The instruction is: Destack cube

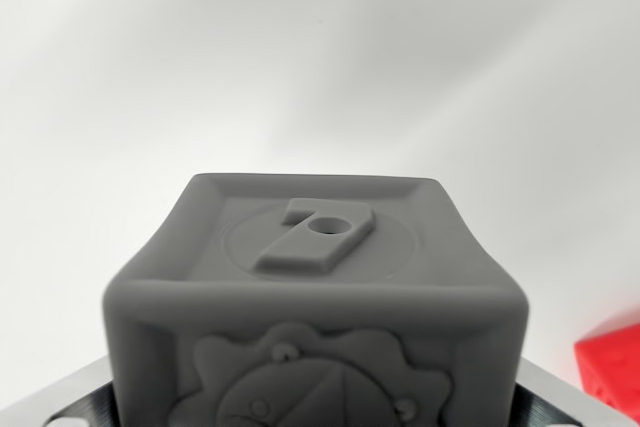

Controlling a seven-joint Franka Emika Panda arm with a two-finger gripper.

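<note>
A grey cube (315,287) fills the lower middle of the wrist view, very close to the camera. Its upward face bears a raised "7" with a small hole, and its near face shows an embossed round figure. My gripper (315,412) is shut on this grey cube. Only dark strips of its fingers (55,397) show, pressed against the cube's two sides at the bottom edge. A red cube (610,367) lies on the white surface at the wrist view's lower right, partly cut off by the frame. What is under the grey cube is hidden.
A plain white surface (320,57) spreads behind and around the cubes, with a soft shadow across it. Nothing else stands on it in view.
</note>
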